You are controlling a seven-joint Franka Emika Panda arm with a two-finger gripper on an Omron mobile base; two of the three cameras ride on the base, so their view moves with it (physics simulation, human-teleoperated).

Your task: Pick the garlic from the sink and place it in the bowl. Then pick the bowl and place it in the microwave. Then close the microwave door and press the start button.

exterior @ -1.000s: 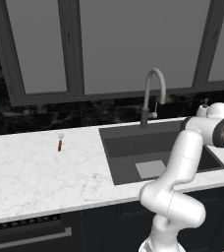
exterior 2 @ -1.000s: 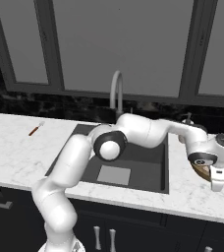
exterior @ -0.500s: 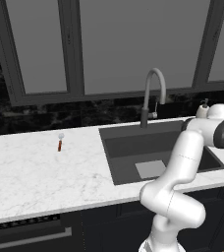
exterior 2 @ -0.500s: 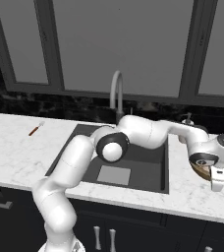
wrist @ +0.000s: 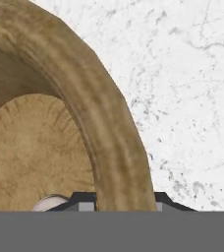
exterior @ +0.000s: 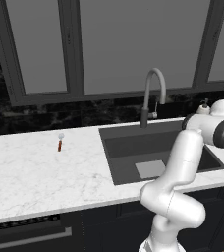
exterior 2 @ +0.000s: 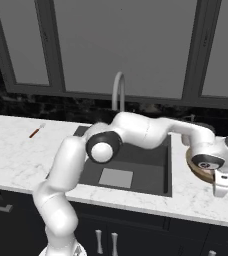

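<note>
The tan wooden bowl [exterior 2: 195, 169] stands on the counter to the right of the sink [exterior 2: 151, 177], partly behind my hand. My gripper [exterior 2: 221, 193] points down at the bowl's near rim. In the hand view the thick rim of the bowl [wrist: 99, 113] runs straight between the two fingertips of the gripper [wrist: 121, 199], which is shut on it. A pale round bit of the garlic [wrist: 49, 202] peeks out on the bowl's floor beside one fingertip. The microwave and its door are out of view.
The dark sink [exterior: 133, 142] has a curved faucet [exterior: 153, 88] behind it. A small red-handled utensil [exterior: 60, 143] lies on the white marble counter [exterior: 35, 182] to the left. A soap dispenser [exterior: 204, 106] stands behind my arm. Dark windows run along the back wall.
The jaws have gone from open to shut on the bowl's rim. The arm has moved a little, and the bowl has shifted too.
</note>
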